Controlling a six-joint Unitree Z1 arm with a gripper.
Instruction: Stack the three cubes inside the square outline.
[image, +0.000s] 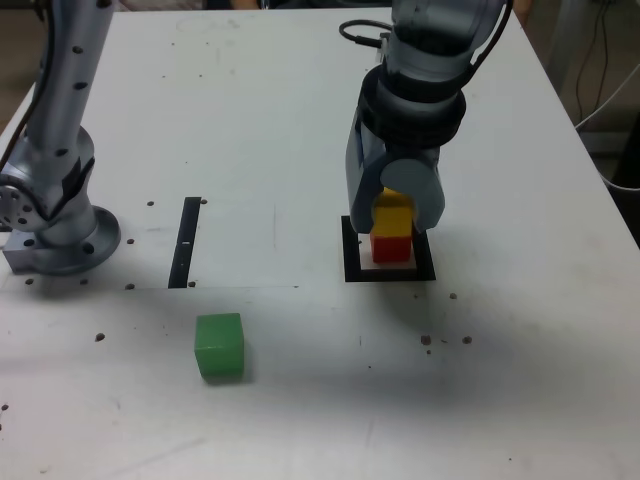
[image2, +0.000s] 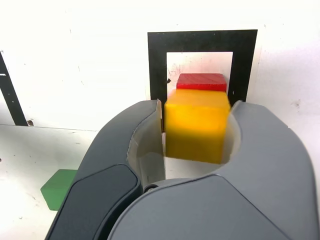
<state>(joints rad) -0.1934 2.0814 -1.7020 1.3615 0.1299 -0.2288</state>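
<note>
We are at the second step of the stack: the yellow cube (image2: 197, 126) sits between the jaws of our gripper (image2: 196, 131), and it looks already set down on the red cube (image2: 201, 81). In the wrist view one jaw seems to touch a side of the yellow cube, while at the other side a thin gap may be there. So whether the jaws hold the block or have just let it go, we cannot tell; they stand narrow, close around it.

Just under the gripper, the red cube rests in the white centre of the square outline (image2: 202, 40), inside the black frame. The yellow one lies on it a little shifted, not exactly edge to edge, but in the exterior view it stands level.

We judge that the next move calls for opening the jaws fully and lifting straight up, so that no jaw drags the yellow cube off the red one. After that we must go for the last block.

The green cube (image: 219, 346) lies well apart from the gripper, toward the exterior view's left and nearer to that camera, free on the white table (image: 520, 400). It looks like a small solid block with plain faces, narrower than our jaws.
</note>
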